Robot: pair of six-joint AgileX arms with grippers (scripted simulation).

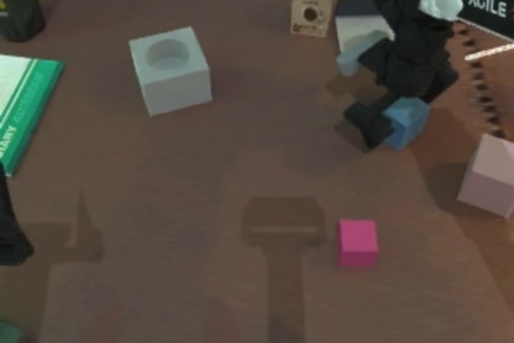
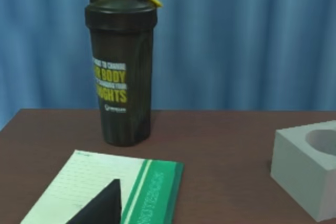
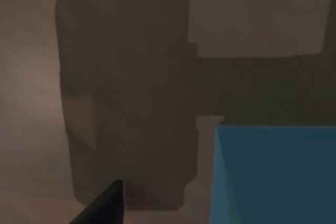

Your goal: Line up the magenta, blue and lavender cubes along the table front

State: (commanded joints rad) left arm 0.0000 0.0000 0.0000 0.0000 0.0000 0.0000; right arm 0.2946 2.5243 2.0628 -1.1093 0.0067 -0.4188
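Note:
The blue cube (image 1: pixel 408 120) rests on the dark brown table (image 1: pixel 201 198) at the right, under my right arm. My right gripper (image 1: pixel 385 124) is down around it and open. One black finger (image 1: pixel 365 124) stands at the cube's left side; the other is hidden. In the right wrist view a strip of table shows between that finger (image 3: pixel 107 205) and the blue cube (image 3: pixel 273 177). The magenta cube (image 1: pixel 357 242) lies alone nearer the front. At the right edge sits the lavender cube (image 1: pixel 488 176). My left gripper (image 1: pixel 10 238) is parked at the left edge, open.
A grey-blue block with a round hollow (image 1: pixel 170 68) stands at the back left, and a brown-and-white carton (image 1: pixel 312 6) at the back middle. A green notebook (image 1: pixel 24 106) and a black shaker bottle (image 2: pixel 122 72) occupy the far left. A pale grey object (image 1: pixel 359 44) lies behind my right arm.

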